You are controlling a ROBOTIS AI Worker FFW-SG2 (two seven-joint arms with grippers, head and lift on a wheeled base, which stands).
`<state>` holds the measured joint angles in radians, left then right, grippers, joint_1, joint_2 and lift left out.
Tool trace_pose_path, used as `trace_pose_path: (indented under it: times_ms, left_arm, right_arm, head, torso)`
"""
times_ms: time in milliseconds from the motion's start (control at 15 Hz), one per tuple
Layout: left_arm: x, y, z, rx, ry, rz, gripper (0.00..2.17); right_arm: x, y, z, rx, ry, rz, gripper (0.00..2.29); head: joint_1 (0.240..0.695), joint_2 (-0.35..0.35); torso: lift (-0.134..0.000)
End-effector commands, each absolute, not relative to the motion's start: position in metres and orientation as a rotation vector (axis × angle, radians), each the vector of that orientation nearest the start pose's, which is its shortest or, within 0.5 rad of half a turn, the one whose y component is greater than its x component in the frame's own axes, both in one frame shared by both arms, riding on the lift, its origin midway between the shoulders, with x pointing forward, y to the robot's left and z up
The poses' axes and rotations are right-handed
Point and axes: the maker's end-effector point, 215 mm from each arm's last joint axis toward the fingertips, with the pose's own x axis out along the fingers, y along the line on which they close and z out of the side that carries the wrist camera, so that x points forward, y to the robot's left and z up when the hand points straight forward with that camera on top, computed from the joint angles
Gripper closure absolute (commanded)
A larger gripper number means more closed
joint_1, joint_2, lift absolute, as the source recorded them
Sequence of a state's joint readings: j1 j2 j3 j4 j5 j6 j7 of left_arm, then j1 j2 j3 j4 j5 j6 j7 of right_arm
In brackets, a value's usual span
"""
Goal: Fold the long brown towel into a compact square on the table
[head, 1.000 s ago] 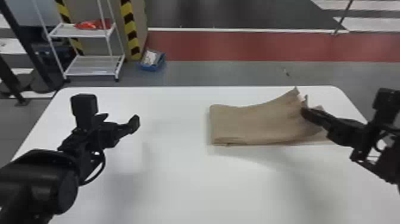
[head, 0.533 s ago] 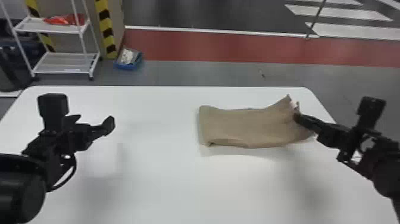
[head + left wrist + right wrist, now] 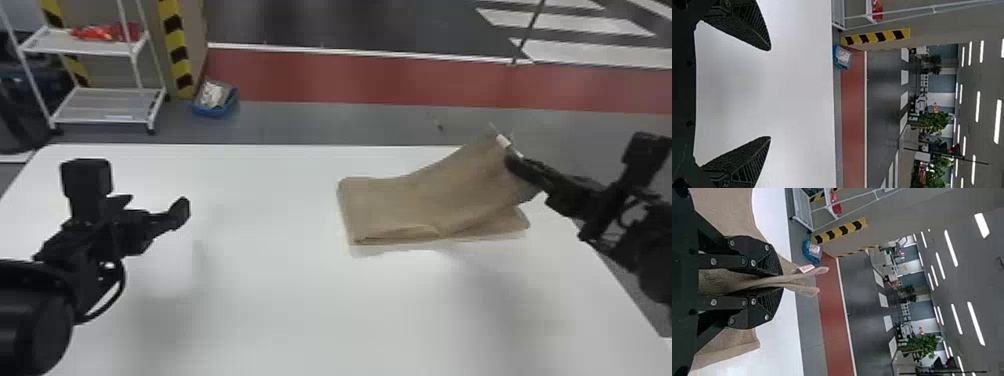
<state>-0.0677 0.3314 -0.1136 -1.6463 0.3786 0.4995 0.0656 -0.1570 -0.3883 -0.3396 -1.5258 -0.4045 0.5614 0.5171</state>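
Head view: right gripper (image 3: 512,162) clamps the raised right end of the brown towel (image 3: 400,207), long axis running left along the table (image 3: 280,300), and the held end likely goes back down at the right; wide-spread left gripper (image 3: 770,93) sits well apart.

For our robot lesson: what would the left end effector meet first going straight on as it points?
Probably the white table; depth is unclear, so the left end effector might instead pass above it.

Towel (image 3: 400,205) brown, seemingly plain.
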Motion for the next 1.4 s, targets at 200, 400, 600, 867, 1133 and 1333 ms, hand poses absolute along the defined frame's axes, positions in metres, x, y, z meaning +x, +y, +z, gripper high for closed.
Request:
trace_pose_path:
  times_ms: [200,400,600,867,1133,1333]
  left_arm:
    - [0.593,0.270,-0.412,0.001,0.399,-0.080,0.08]
    - [0.592,0.268,-0.416,0.003,0.410,-0.084,0.08]
    - [0.591,0.271,-0.417,0.005,0.413,-0.080,0.08]
    - [0.590,0.272,-0.418,0.004,0.414,-0.080,0.08]
    - [0.588,0.270,-0.419,0.004,0.415,-0.083,0.08]
    - [0.587,0.260,-0.415,0.006,0.408,-0.100,0.09]
  right_arm:
    - [0.601,-0.447,-0.371,0.177,0.335,0.174,0.94]
    - [0.605,-0.453,-0.374,0.174,0.331,0.160,0.94]
    - [0.603,-0.463,-0.372,0.175,0.333,0.146,0.94]
    - [0.604,-0.474,-0.384,0.139,0.358,0.113,0.24]
    - [0.594,-0.505,-0.375,0.118,0.296,0.059,0.12]
    - [0.573,-0.508,-0.359,0.108,0.252,0.072,0.13]
  head:
    - [0.695,-0.156]
    - [0.695,-0.161]
    - [0.695,-0.167]
    - [0.695,-0.176]
    - [0.695,-0.190]
    - [0.695,-0.212]
  torso:
    - [-0.128]
    - [-0.128]
    - [-0.128]
    - [-0.128]
    - [-0.128]
    - [-0.128]
